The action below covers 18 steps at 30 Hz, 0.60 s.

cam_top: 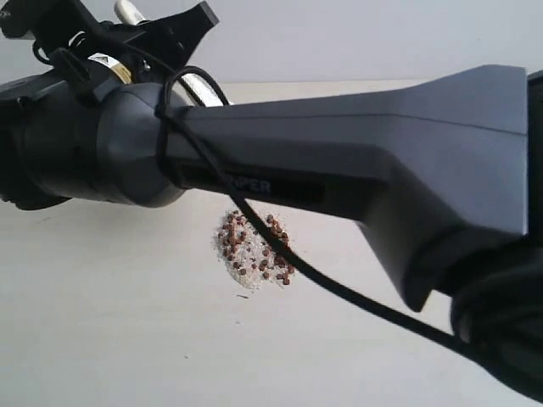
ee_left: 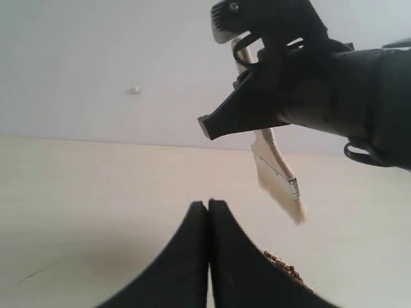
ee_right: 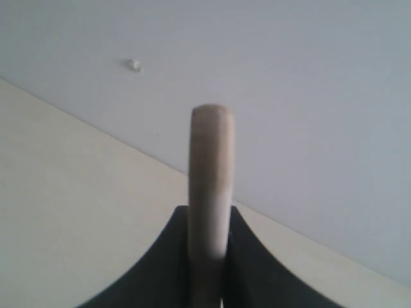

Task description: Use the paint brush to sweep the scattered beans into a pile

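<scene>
**1. Right gripper (ee_right: 210, 213).** The fingers are shut on the cream handle of the paint brush (ee_left: 276, 172), one finger on either side. The brush hangs bristles down and tilted. It is clear of the table (cam_top: 102, 322) and touches nothing. I judge that holding the handle high up leaves the whole bristle edge free to drag along the surface.

**2. Left gripper (ee_left: 209, 204).** The fingertips are pressed together with nothing between them. The gripper sits high over the table, to one side of the beans. I judge it is parked there because this task needs only one tool.

**3. Beans (cam_top: 254, 250).** They lie in one compact patch, mixed with pale crumbs (cam_top: 236, 264), on open tabletop well away from the far edge. I see no obvious strays. I judge the gathering is largely done and only a little tidying is left.

**4. What each view adds.**
- Exterior view: this is the only view that shows the whole patch and its outline. The right arm (cam_top: 356, 144) and its cable (cam_top: 339, 288) cross the frame, and I cannot make out the bristles here.
- Left wrist view: this is the only view that shows the brush head and the gap beneath it. The bristle tip is apart from the beans, and only the fringe of the patch shows.
- Right wrist view: this view confirms the clamp on the handle. It shows neither bristles nor beans.
</scene>
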Each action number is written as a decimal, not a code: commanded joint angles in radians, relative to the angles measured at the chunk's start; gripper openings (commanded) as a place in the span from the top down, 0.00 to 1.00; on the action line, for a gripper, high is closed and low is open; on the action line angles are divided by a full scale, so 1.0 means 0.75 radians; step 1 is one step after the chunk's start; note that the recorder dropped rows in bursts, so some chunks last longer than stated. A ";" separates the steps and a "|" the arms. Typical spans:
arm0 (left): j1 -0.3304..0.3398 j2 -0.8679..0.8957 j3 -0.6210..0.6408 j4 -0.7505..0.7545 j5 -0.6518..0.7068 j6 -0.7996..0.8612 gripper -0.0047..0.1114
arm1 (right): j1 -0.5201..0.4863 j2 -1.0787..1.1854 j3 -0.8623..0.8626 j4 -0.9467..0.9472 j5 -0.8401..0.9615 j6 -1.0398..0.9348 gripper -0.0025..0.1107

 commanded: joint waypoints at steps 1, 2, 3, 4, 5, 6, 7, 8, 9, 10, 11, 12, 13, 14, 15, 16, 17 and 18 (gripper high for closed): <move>0.005 -0.007 0.008 -0.002 -0.005 0.003 0.96 | -0.009 -0.108 0.152 -0.151 -0.002 0.255 0.98; 0.005 -0.007 0.008 -0.002 -0.005 0.003 0.96 | -0.009 -0.141 0.202 -0.175 -0.002 0.307 0.98; 0.005 -0.007 0.008 -0.002 -0.005 0.003 0.96 | -0.009 -0.162 0.245 -0.190 -0.002 0.361 0.98; 0.005 -0.007 0.008 -0.002 -0.005 0.003 0.96 | -0.012 -0.192 0.302 -0.208 -0.002 0.406 0.98; 0.005 -0.007 0.008 -0.002 -0.005 0.003 0.96 | -0.019 -0.221 0.350 -0.214 -0.002 0.456 0.98; 0.005 -0.007 0.008 -0.002 -0.005 0.003 0.96 | -0.028 -0.255 0.413 -0.217 -0.002 0.496 0.98; 0.005 -0.007 0.008 -0.002 -0.005 0.003 0.96 | -0.037 -0.280 0.476 -0.217 0.028 0.525 0.98; 0.005 -0.007 0.008 -0.002 -0.005 0.003 0.96 | -0.051 -0.323 0.552 -0.217 0.071 0.531 0.98; 0.005 -0.007 0.008 -0.002 -0.005 0.003 0.96 | -0.060 -0.345 0.603 -0.217 0.092 0.544 0.98; 0.005 -0.007 0.008 -0.002 -0.005 0.003 0.96 | -0.068 -0.383 0.666 -0.221 0.106 0.573 0.98; 0.005 -0.007 0.008 -0.002 -0.005 0.003 0.96 | -0.075 -0.423 0.730 -0.229 0.110 0.614 0.98; 0.005 -0.007 0.008 -0.002 -0.005 0.003 0.96 | -0.083 -0.468 0.784 -0.247 0.121 0.652 0.98; 0.005 -0.007 0.008 -0.002 -0.005 0.003 0.96 | -0.086 -0.514 0.855 -0.274 0.143 0.691 0.98; 0.005 -0.007 0.008 -0.002 -0.005 0.003 0.96 | -0.089 -0.564 0.940 -0.318 0.163 0.742 0.98; 0.005 -0.007 0.008 -0.002 -0.005 0.003 0.96 | -0.089 -0.607 0.983 -0.340 0.172 0.787 0.98; 0.005 -0.007 0.008 -0.002 -0.005 0.003 0.96 | -0.091 -0.659 1.054 -0.381 0.182 0.847 0.98; 0.005 -0.007 0.008 -0.002 -0.005 0.003 0.96 | -0.095 -0.704 1.122 -0.409 0.191 0.896 0.98; 0.005 -0.007 0.008 -0.002 -0.005 0.003 0.96 | -0.098 -0.770 1.189 -0.456 0.204 0.948 0.98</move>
